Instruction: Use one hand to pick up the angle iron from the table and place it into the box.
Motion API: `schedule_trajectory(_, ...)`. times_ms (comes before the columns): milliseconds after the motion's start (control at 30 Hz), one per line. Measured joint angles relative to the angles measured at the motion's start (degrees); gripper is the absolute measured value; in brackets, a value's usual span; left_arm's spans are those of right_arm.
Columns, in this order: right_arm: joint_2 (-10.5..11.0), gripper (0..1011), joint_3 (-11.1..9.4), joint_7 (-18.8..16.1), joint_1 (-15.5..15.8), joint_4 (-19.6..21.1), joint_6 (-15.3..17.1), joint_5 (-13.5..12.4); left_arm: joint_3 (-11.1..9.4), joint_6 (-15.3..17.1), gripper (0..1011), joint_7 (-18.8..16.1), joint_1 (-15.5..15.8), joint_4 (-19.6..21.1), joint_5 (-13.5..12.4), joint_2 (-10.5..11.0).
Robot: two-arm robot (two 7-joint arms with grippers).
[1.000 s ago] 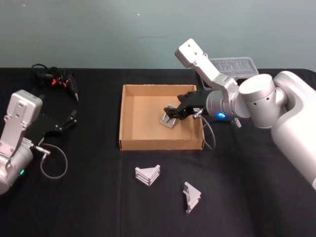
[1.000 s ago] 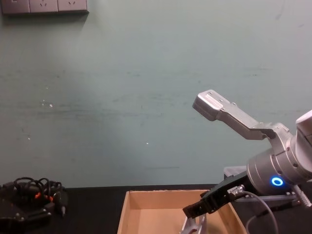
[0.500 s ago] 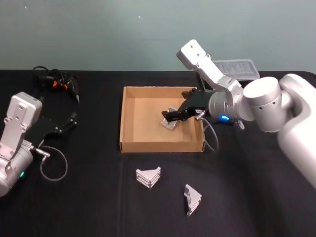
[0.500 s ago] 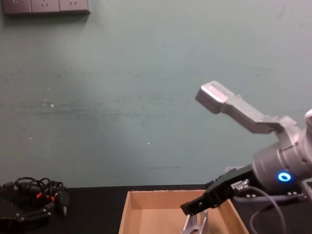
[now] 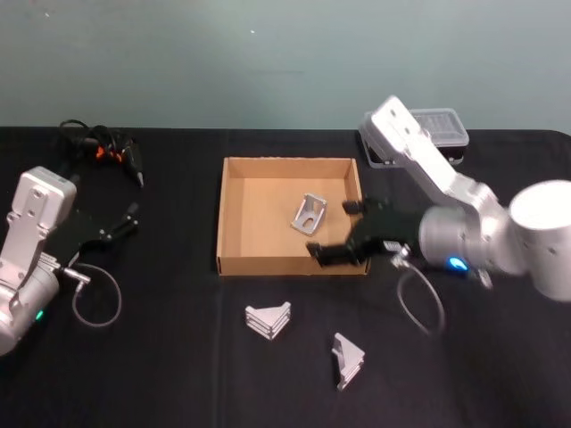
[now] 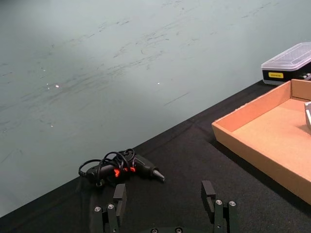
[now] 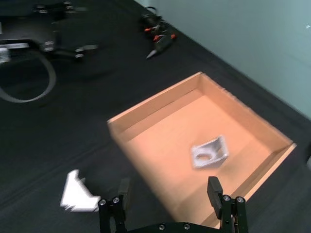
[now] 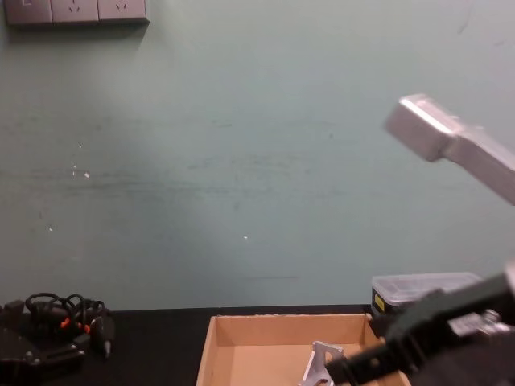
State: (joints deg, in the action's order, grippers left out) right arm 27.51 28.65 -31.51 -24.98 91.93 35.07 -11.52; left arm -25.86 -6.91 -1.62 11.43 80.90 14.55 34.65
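Your matte black desk [image 5: 178,374] carries the tan cardboard box [image 5: 268,264], centre frame. At its lower right corner hovers the right gripper [image 5: 335,230], fingers wide apart and empty. The left gripper [image 5: 132,217] sits parked at the left edge, its fingers apart too. One shiny bent-metal iron [image 5: 308,212] lies inside, so placing looks done. Next, come down squarely over the loose iron [image 5: 268,316] at lower centre.

Even bright light, soft short shadows

box [image 5: 268,262] tan | table [image 5: 178,357] black | angle iron [image 5: 309,212] silver | wall [image 5: 268,62] teal
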Motion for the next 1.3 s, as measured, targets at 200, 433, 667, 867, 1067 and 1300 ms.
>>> schedule_trajectory(200,5.1,1003,-2.5,-0.1,8.1,9.1,0.2,-3.4,0.0,0.0,1011,0.0,0.0,0.0,0.0,0.0)
schedule_trajectory(433,10.2,1002,-3.2,0.4,13.7,15.4,-0.8,-3.7,0.0,0.0,1011,0.0,0.0,0.0,0.0,0.0)
schedule_trajectory(667,14.4,1003,-1.9,-0.3,16.6,17.6,-3.4,-3.3,0.0,0.0,1011,0.0,0.0,0.0,0.0,0.0)
schedule_trajectory(867,15.3,1003,0.3,-2.1,16.1,16.5,-5.3,-2.9,0.0,0.0,1011,0.0,0.0,0.0,0.0,0.0)
schedule_trajectory(1067,15.5,1003,2.2,-3.1,15.2,15.4,-6.1,-2.3,0.0,0.0,1011,0.0,0.0,0.0,0.0,0.0)
schedule_trajectory(1300,15.5,1003,3.2,-3.1,14.8,15.0,-5.9,-2.0,0.0,0.0,1011,0.0,0.0,0.0,0.0,0.0)
